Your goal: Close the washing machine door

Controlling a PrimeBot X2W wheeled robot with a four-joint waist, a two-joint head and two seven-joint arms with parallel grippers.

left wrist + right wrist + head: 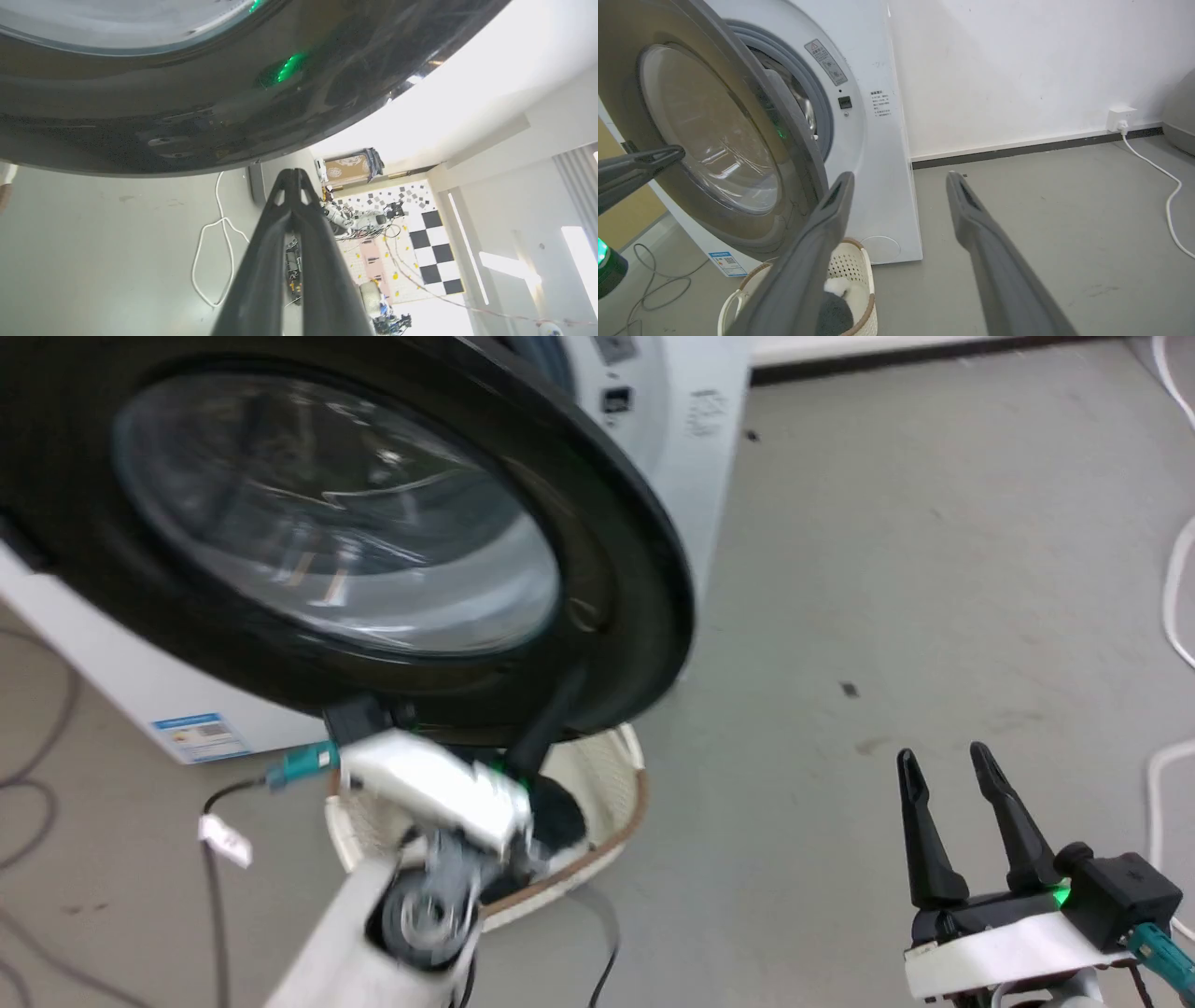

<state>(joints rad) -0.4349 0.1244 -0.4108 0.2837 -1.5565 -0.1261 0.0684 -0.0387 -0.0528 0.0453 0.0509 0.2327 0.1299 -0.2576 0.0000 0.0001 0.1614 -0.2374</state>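
The door [327,523] is standing about half open, swung out from the washer [873,140], so the closing is not yet done and the whole push home is left. The left hand [292,177], fingers pressed together on nothing, is sitting at the door's lower outer rim; contact is hard to judge. The right hand [943,753], fingers apart and empty, is hanging over open floor [887,569]. A basket [616,775] is lying below the door's edge, but nothing is blocking the swing toward the washer.
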